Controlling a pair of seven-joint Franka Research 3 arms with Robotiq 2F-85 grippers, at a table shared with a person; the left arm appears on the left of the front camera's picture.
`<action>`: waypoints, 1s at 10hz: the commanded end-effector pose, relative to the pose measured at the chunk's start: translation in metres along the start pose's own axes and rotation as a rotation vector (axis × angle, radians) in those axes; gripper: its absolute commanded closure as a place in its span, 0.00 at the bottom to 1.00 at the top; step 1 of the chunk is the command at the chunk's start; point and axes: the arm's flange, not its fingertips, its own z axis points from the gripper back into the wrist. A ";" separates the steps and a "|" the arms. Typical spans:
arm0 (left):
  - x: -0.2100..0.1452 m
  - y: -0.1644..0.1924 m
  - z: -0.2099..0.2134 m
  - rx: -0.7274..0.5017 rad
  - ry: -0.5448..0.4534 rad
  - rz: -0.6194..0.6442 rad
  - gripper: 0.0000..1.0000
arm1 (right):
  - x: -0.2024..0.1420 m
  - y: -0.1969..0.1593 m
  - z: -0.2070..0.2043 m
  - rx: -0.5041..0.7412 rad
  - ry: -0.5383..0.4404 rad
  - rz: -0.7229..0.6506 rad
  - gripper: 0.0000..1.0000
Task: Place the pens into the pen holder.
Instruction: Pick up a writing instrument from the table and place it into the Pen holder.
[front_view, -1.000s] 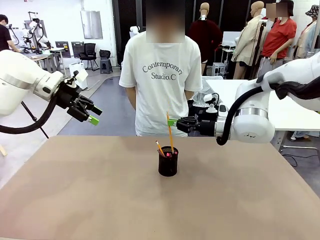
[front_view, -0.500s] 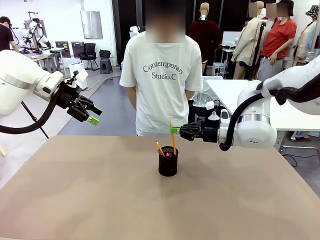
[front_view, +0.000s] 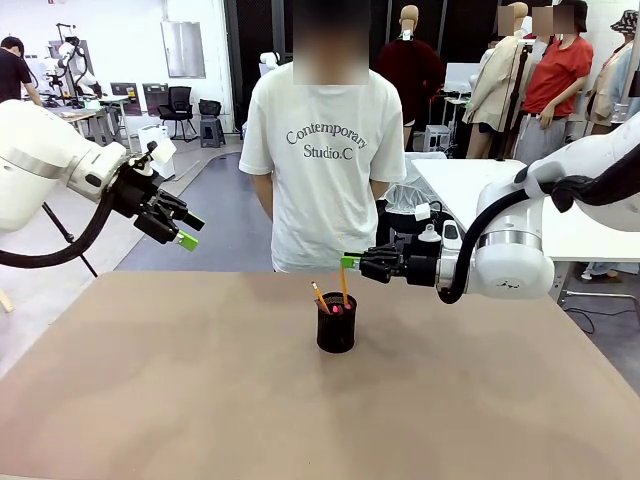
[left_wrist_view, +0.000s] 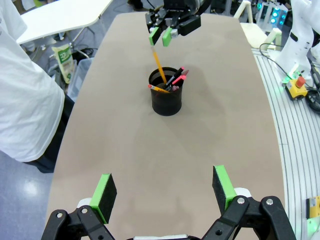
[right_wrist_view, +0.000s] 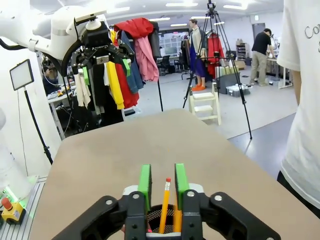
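The black mesh pen holder (front_view: 336, 330) stands at the table's middle. A leaning orange pencil (front_view: 317, 294) and pinkish-red pens (left_wrist_view: 179, 76) sit in it. A second orange pencil (front_view: 343, 285) stands upright in the cup. Its top end (right_wrist_view: 165, 200) lies between the green pads of my right gripper (front_view: 347, 262), with a gap on only one side, so this gripper is open just above the holder (right_wrist_view: 159, 219). My left gripper (front_view: 186, 239) hangs open and holds nothing, high at the left and far from the holder (left_wrist_view: 167, 94); its pads (left_wrist_view: 106, 192) are spread wide.
A person in a white T-shirt (front_view: 324, 160) stands at the far edge behind the holder. The brown table (front_view: 200, 400) lies bare around the cup. A white table (front_view: 600, 225) stands at the back right.
My right gripper came down over the holder with the pencil. The pencil then slid down between the pads into the cup, leaving its top at pad height. The left arm has stayed still.
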 end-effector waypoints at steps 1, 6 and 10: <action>0.000 -0.001 0.003 0.002 0.005 0.004 0.00 | 0.003 0.001 0.002 0.012 -0.023 0.026 0.20; 0.000 -0.001 0.003 0.002 0.005 0.004 0.00 | 0.014 -0.001 0.003 0.064 -0.006 0.024 0.00; 0.000 -0.001 0.003 0.002 0.005 0.004 0.00 | 0.013 -0.002 0.005 0.072 0.005 -0.002 0.00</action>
